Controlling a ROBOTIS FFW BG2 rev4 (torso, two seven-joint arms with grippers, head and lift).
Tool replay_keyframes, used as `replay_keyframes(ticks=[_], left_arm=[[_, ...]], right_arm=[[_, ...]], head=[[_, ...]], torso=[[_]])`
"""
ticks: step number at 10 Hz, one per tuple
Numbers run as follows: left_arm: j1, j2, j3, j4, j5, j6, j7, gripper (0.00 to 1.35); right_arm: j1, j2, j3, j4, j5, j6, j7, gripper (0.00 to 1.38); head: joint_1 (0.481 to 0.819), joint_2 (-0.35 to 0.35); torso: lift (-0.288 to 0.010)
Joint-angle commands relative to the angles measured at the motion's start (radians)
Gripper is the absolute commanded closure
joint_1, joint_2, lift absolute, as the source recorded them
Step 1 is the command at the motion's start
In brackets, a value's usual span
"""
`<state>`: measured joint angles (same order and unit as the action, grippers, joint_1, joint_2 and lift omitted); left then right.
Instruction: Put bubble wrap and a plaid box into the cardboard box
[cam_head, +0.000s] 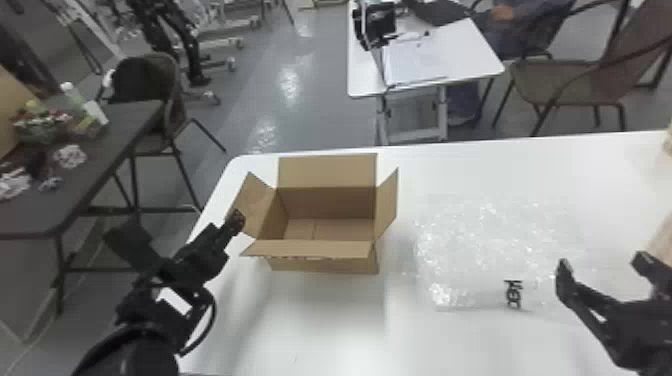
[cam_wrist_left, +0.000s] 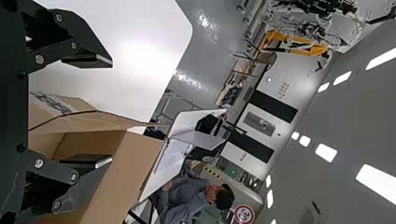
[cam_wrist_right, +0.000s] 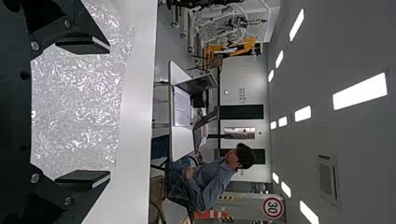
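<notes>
In the head view the cardboard box (cam_head: 325, 265) stands with its flaps spread, its visible floor bare. My left gripper (cam_head: 236, 220) is at its left flap; in the left wrist view that gripper (cam_wrist_left: 111, 111) is open, the box (cam_wrist_left: 126, 172) beyond its fingers. Clear bubble wrap (cam_head: 480, 250) lies flat on the table to the right of the box. Over the wrap's right side is my right gripper (cam_head: 600, 262), fingers wide apart. In the right wrist view the right gripper (cam_wrist_right: 109, 112) holds nothing, with bubble wrap (cam_wrist_right: 77, 112) spread behind its fingers.
The white table (cam_head: 310, 325) carries the box near its left edge. A tan object (cam_head: 662, 232) shows at the head view's right edge, beside the right gripper. A dark side table (cam_head: 110, 135) with assorted items stands off to the left.
</notes>
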<state>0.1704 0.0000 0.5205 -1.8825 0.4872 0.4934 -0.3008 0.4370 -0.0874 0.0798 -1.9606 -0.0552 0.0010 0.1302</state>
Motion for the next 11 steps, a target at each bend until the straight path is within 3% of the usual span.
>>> replay_keyframes(ticks=[1, 7, 8, 9, 11], left_arm=[[-0.011, -0.003, -0.017, 0.034, 0.002, -0.024, -0.017, 0.53], [-0.065, 0.025, -0.054, 0.135, -0.01, -0.059, -0.061, 0.56], [-0.066, 0.021, -0.054, 0.129, -0.03, -0.058, -0.057, 0.96], [-0.069, 0.015, -0.051, 0.126, -0.029, -0.052, -0.052, 1.23], [-0.071, 0.011, -0.057, 0.125, -0.024, -0.065, -0.052, 1.22]], right_arm=[[-0.001, 0.0, 0.0, 0.0, 0.0, 0.001, 0.0, 0.32], [-0.017, 0.0, 0.002, 0.009, -0.003, 0.008, 0.022, 0.32], [-0.017, 0.0, 0.002, 0.011, -0.003, 0.008, 0.023, 0.32], [-0.017, 0.0, 0.002, 0.011, -0.005, 0.008, 0.023, 0.32], [-0.017, 0.0, 0.002, 0.016, -0.009, 0.008, 0.025, 0.32]], head=[[0.695, 0.273], [0.695, 0.243], [0.695, 0.242], [0.695, 0.244], [0.695, 0.244]], torso=[[-0.108], [-0.108], [-0.108], [-0.108], [-0.108]])
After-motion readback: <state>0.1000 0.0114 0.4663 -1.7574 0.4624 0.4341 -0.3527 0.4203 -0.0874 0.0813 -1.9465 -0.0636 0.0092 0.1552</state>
